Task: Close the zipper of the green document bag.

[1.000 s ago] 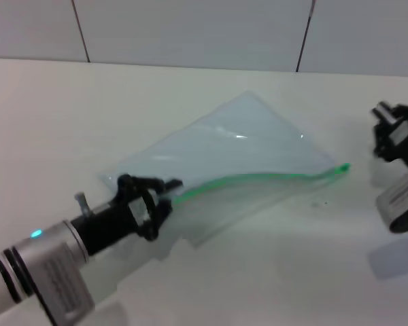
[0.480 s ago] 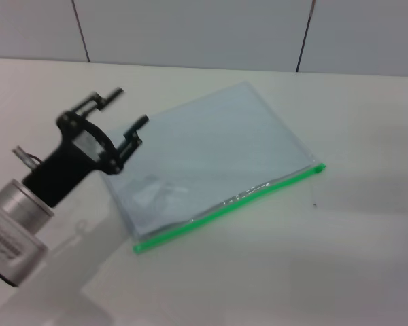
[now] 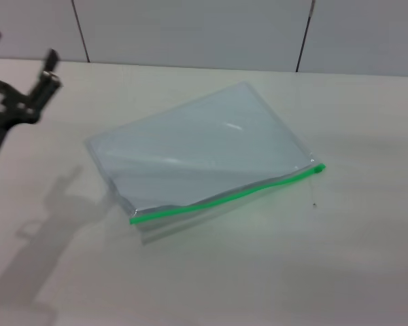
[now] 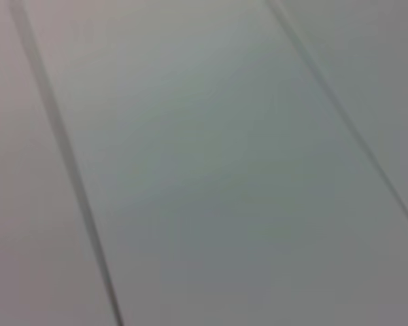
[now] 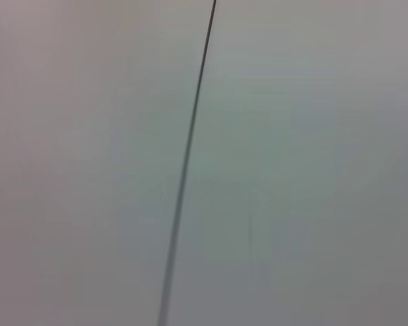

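Observation:
The green document bag [image 3: 204, 153], a translucent pale blue-grey pouch, lies on the white table with its near left corner raised in the head view. Its zipper [image 3: 224, 197] runs as one bright green line along the edge nearest me, ending in a small green nub [image 3: 318, 167] at the right. My left gripper [image 3: 22, 45] is raised at the far left edge, well clear of the bag, open and holding nothing. The right gripper is out of view. Both wrist views show only pale wall panels with dark seams.
The white table [image 3: 313, 272] stretches around the bag on every side. A panelled wall [image 3: 190, 30] stands behind the table's far edge. The left arm's shadow [image 3: 47, 217] falls on the table left of the bag.
The left gripper let go of the bag's left end and rose up and away to the far left. The bag's near left corner rose off the table. The right gripper left the picture.

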Action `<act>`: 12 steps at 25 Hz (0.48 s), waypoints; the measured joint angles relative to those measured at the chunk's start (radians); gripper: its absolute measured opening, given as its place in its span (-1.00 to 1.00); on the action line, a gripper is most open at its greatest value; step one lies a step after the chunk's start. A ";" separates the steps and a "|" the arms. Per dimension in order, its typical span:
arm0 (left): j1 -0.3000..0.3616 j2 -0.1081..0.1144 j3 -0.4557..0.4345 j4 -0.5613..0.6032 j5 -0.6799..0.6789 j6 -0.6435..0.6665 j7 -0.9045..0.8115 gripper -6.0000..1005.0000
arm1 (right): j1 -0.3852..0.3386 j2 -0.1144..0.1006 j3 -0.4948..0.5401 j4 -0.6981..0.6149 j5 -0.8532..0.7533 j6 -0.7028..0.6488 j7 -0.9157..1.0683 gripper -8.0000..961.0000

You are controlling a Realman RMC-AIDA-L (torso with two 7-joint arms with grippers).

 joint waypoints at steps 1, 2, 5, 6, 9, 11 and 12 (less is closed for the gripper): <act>0.005 0.000 0.000 0.000 -0.014 0.013 -0.021 0.55 | -0.002 0.000 -0.011 0.000 0.000 -0.025 0.015 0.63; 0.011 0.000 0.000 0.000 -0.029 0.025 -0.047 0.58 | -0.003 0.000 -0.018 0.000 0.000 -0.045 0.022 0.70; 0.016 0.001 -0.001 -0.002 -0.042 0.035 -0.083 0.66 | -0.003 0.000 -0.030 0.001 0.003 -0.058 0.032 0.84; 0.017 0.001 -0.001 -0.002 -0.047 0.037 -0.095 0.69 | -0.004 0.000 -0.030 0.001 0.004 -0.057 0.035 0.84; 0.019 0.001 -0.002 -0.002 -0.059 0.052 -0.131 0.70 | -0.004 -0.001 -0.031 0.001 0.004 -0.058 0.036 0.84; 0.019 0.001 -0.002 -0.002 -0.060 0.060 -0.143 0.70 | -0.004 0.000 -0.031 0.002 0.003 -0.064 0.036 0.83; 0.019 0.001 -0.002 -0.002 -0.061 0.061 -0.145 0.70 | -0.004 0.000 -0.032 0.002 0.003 -0.066 0.036 0.83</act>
